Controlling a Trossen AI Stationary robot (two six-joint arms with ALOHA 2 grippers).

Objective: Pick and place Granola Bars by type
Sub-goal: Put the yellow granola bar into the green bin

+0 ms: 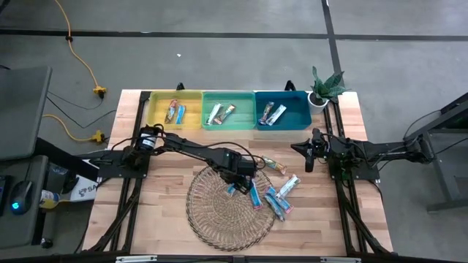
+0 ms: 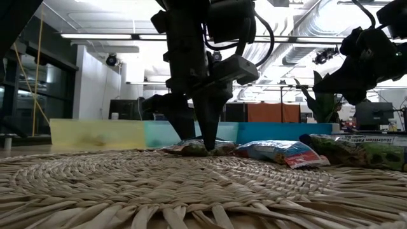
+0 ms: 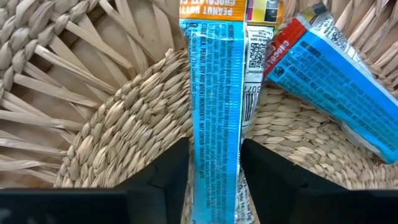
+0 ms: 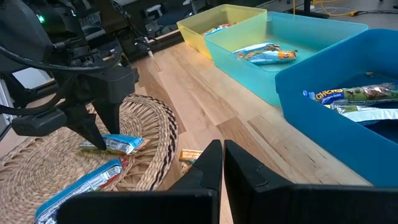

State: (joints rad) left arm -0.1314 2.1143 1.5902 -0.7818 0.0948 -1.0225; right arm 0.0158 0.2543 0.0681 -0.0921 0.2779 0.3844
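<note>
Straddling a blue-wrapped bar (image 3: 214, 106) with my left tool (image 1: 238, 180), down on the round wicker mat (image 1: 219, 215). Fingers (image 3: 163, 180) are sitting on either side of the wrapper, partly spread, and I can't tell if they're actually pinching it. More granola bars (image 1: 278, 199) are lying across the mat's edge and onto the worktop (image 1: 365, 219). Others are sitting in the yellow bin (image 1: 156, 109), the green bin (image 1: 241, 119) and the blue bin (image 1: 296, 117). My right tool (image 1: 310, 155) is clenched tight with nothing in it, hanging near the blue bin.
</note>
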